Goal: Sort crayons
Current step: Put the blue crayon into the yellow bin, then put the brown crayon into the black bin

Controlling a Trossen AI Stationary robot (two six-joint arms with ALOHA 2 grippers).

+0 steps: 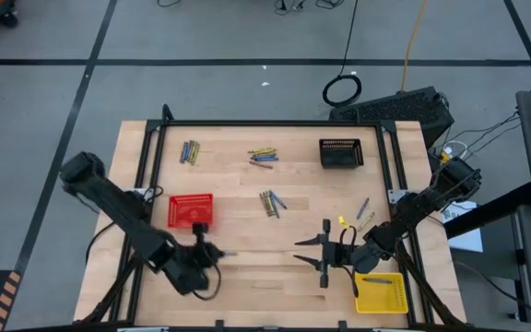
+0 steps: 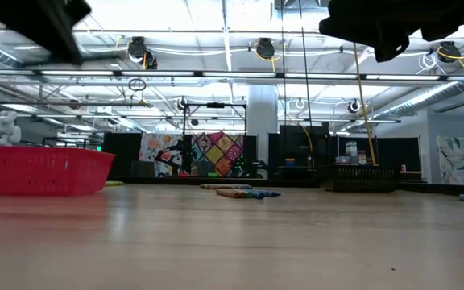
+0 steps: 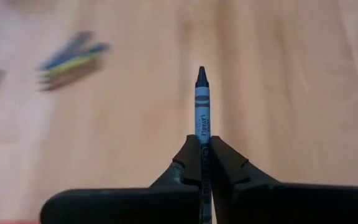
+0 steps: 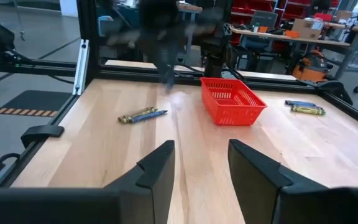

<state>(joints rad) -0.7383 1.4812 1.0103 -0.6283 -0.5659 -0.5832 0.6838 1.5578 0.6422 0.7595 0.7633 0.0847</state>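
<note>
My left gripper (image 1: pixel 212 252) is near the table's front, just in front of the red basket (image 1: pixel 192 210). It is shut on a blue-grey crayon (image 3: pixel 202 106) with a dark tip. My right gripper (image 1: pixel 315 254) is open and empty at the front right, its fingers (image 4: pixel 160 168) partly spread and pointing toward the left arm. Loose crayons lie flat on the table in small heaps: far left (image 1: pixel 189 152), far middle (image 1: pixel 263 155), centre (image 1: pixel 271 201). A few single ones lie at the right (image 1: pixel 363 208). My left gripper pinches the crayon's wrapped body (image 3: pixel 202 134) between its two fingers. The crayon lies along the fingers, and its pointed end (image 3: pixel 202 78) sticks out past the fingertips toward the table's right. The crayon is clear of the table; its back end is hidden between the fingers.
A black basket (image 1: pixel 341 153) stands at the far right and a yellow basket (image 1: pixel 381 293) at the front right corner. A black frame (image 1: pixel 275 123) borders the table. Bare wood lies between the two grippers.
</note>
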